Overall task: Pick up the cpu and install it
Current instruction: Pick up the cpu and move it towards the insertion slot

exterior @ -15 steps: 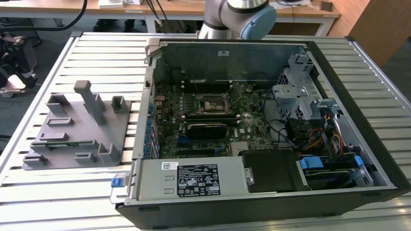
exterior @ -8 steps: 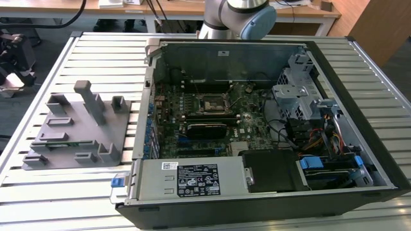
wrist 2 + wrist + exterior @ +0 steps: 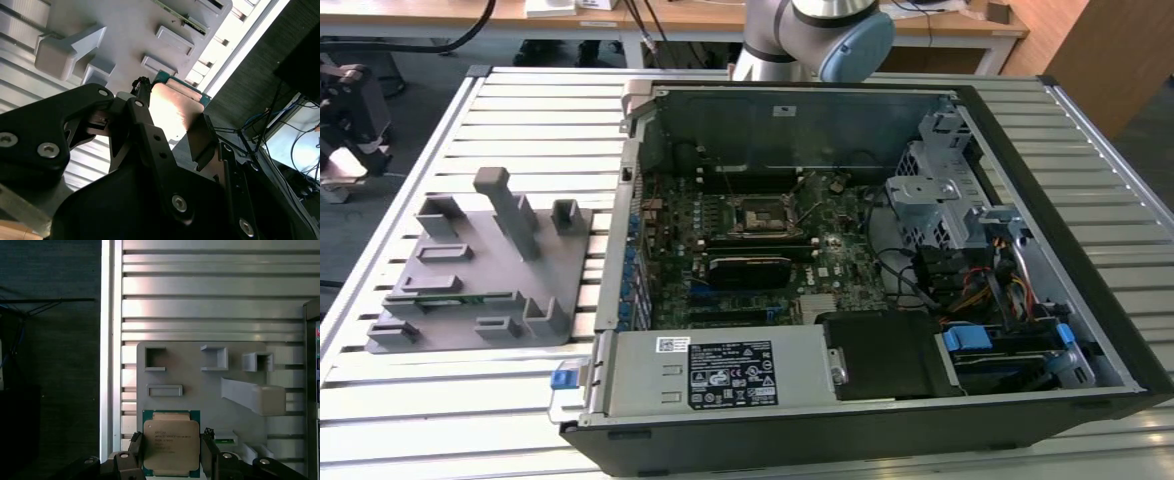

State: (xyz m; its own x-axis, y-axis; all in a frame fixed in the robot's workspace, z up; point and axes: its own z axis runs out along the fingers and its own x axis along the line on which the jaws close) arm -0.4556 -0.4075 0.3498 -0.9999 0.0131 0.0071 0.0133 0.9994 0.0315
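Observation:
In both wrist views the cpu (image 3: 171, 445) (image 3: 172, 112), a flat square chip with a silvery metal top and a green edge, sits between my gripper's two black fingers (image 3: 208, 452). My gripper (image 3: 171, 452) (image 3: 171, 116) is shut on it from two opposite sides. The chip hangs well above the grey fixture plate (image 3: 190, 370) (image 3: 130, 30) and looks large against it. In the exterior view the black square socket (image 3: 758, 215) lies on the motherboard inside the open computer case (image 3: 1067, 330).
The grey fixture plate (image 3: 467, 270) with raised blocks lies on the slatted metal table (image 3: 494, 400) at the exterior view's left. The case holds a drive cage (image 3: 934, 195), cables and a power supply (image 3: 720, 370). The arm's base (image 3: 814, 35) stands behind the case.

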